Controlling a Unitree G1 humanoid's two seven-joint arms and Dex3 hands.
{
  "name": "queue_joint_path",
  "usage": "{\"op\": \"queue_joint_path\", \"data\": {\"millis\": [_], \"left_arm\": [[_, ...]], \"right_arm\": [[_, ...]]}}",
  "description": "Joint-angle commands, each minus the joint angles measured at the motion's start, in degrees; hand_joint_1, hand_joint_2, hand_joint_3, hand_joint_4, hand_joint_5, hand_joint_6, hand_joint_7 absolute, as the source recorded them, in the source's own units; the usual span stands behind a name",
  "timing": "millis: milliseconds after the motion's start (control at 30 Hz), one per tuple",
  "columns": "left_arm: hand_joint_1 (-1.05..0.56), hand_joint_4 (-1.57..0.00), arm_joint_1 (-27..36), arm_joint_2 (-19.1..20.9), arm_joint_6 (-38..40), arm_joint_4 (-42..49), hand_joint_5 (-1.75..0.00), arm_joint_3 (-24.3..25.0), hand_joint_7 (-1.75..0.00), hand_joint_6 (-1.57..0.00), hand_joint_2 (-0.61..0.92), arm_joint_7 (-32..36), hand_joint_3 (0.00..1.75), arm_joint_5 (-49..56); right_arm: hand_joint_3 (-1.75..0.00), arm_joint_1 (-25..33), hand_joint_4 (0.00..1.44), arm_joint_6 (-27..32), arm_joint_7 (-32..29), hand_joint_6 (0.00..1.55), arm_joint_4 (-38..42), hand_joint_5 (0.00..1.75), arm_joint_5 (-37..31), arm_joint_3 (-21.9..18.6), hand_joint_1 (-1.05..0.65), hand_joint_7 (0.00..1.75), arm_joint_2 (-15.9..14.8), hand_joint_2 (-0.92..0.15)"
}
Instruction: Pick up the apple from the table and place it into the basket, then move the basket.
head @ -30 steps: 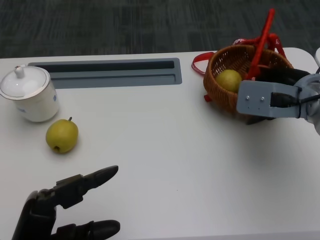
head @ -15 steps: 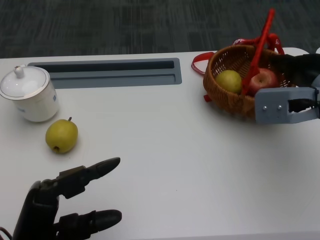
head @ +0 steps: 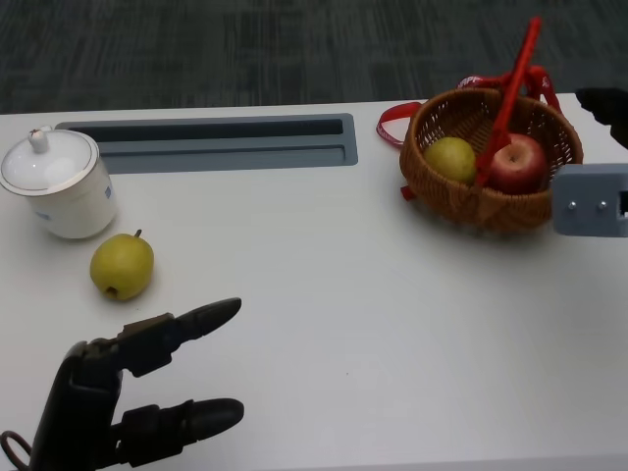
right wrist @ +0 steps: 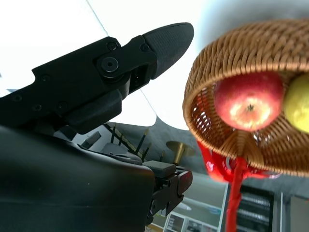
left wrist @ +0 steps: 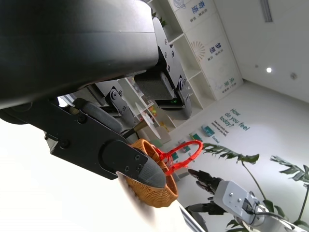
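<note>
The red apple (head: pixel 518 162) lies inside the wicker basket (head: pixel 461 204) at the table's far right, beside a yellow fruit (head: pixel 450 157). The basket's red handle (head: pixel 512 78) stands upright. My right hand (head: pixel 608 104) is off the basket's right side at the picture's edge, holding nothing. In the right wrist view the apple (right wrist: pixel 248 100) sits in the basket (right wrist: pixel 212 82), apart from my empty fingers (right wrist: pixel 145 50). My left hand (head: pixel 137 402) hovers at the near left with fingers spread, empty. The left wrist view shows the basket (left wrist: pixel 157 188) far beyond its fingers (left wrist: pixel 120 157).
A yellow-green pear (head: pixel 122 265) lies on the table at the left, with a white lidded cup (head: pixel 54 186) behind it. A grey recessed slot (head: pixel 216 142) runs along the table's far side. A red ribbon (head: pixel 392 120) trails from the basket.
My right hand has let go of the apple in the basket and drawn away to the right. The left hand has barely shifted.
</note>
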Motion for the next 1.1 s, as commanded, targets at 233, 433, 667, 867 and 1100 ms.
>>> {"op": "queue_joint_path", "data": {"millis": [233,433,667,867,1100], "left_arm": [[-0.48,-0.91,-2.9,1.5,-1.2,1.9,-0.01,0.2,-0.01,-0.81,0.79,-1.1,0.00,-1.1],[-0.48,-0.91,-4.7,2.0,-1.9,3.7,-0.01,0.2,0.00,-0.81,0.79,-1.4,0.00,-1.3],[-0.50,-0.92,-6.7,3.1,-1.6,5.0,-0.01,0.2,0.00,-0.81,0.80,-2.3,0.00,-2.0],[-0.50,-0.91,-7.7,4.2,-0.7,4.9,-0.01,-0.7,0.00,-0.80,0.79,-4.6,0.00,-5.0],[-0.50,-0.92,-8.8,4.3,-1.0,5.3,-0.01,-1.3,-0.01,-0.81,0.77,-6.6,0.00,-7.1]], "right_arm": [[0.00,5.5,0.20,-10.9,-4.6,0.18,-2.7,0.00,3.8,-3.0,-0.92,0.00,-5.3,-0.77],[0.00,11.6,0.20,-22.8,-4.3,0.18,-5.4,0.00,9.8,-7.4,-0.87,0.00,-7.5,-0.74],[-0.01,21.0,0.23,-38.4,-1.2,0.17,-10.5,0.01,19.4,-14.0,-0.79,0.00,-6.6,-0.74],[-0.01,29.1,0.37,-49.8,0.7,0.28,-17.2,0.04,25.3,-16.7,-0.72,0.03,-2.7,-0.75],[0.00,33.8,0.48,-54.7,8.3,0.40,-21.2,0.03,34.1,-16.8,-0.64,0.03,4.2,-0.76]]}}
